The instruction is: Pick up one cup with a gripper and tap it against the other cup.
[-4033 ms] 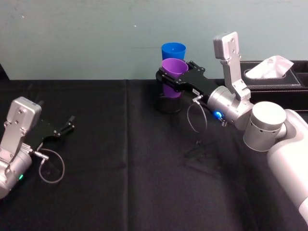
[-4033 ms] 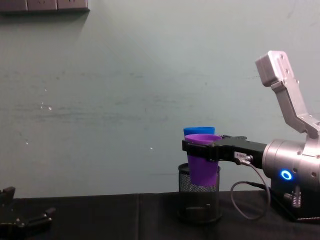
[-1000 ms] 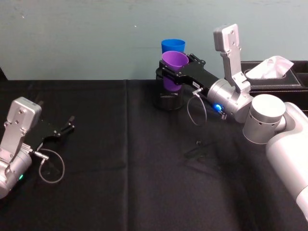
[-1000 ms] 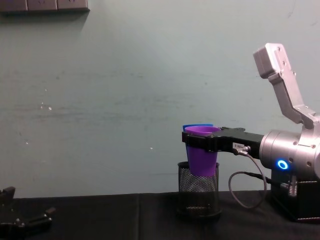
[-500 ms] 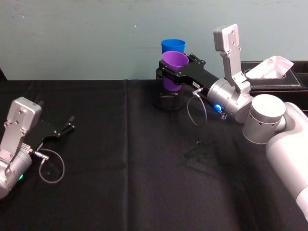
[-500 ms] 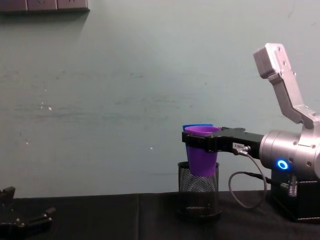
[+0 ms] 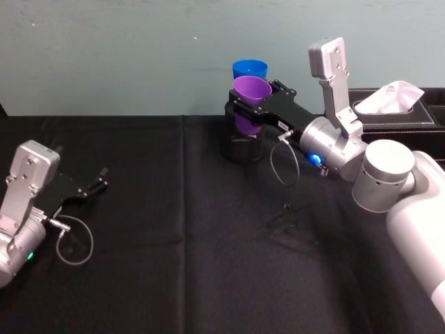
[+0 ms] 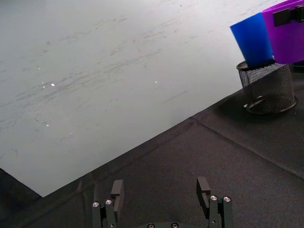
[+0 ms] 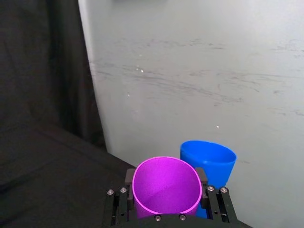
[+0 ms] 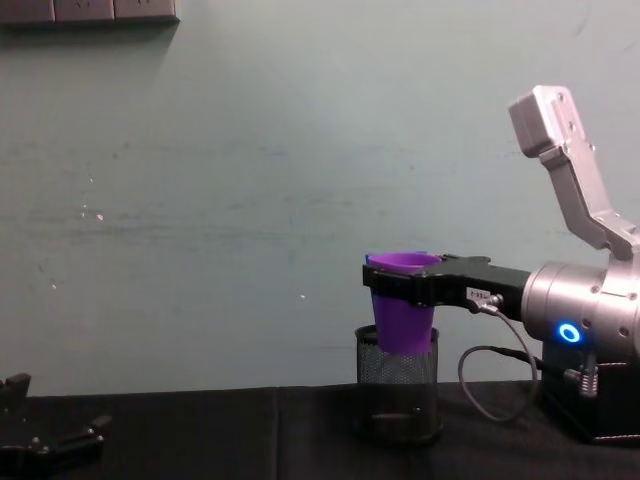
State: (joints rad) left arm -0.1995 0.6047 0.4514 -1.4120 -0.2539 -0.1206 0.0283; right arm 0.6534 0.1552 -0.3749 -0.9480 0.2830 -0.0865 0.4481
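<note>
My right gripper (image 7: 250, 106) is shut on the purple cup (image 7: 249, 97) just below its rim and holds it upright in the air. The bright blue cup (image 7: 249, 69) stands right behind it, on top of a black wire-mesh holder (image 7: 243, 147). In the right wrist view the purple cup (image 9: 165, 186) sits between the fingers (image 9: 128, 176), with the blue cup (image 9: 212, 160) close beside it. In the left wrist view the two cups (image 8: 252, 42) (image 8: 287, 28) stand side by side; I cannot tell whether they touch. My left gripper (image 7: 94, 186) rests open at the table's left.
A black tissue box (image 7: 393, 108) stands at the back right, behind my right arm. Small dark bits (image 7: 284, 217) lie on the black cloth (image 7: 174, 264) mid-table. The pale wall (image 7: 139, 56) runs close behind the holder.
Since four seconds ago my right gripper has carried the purple cup up and back toward the blue cup. Over the last second it barely shifts. The left arm has not moved.
</note>
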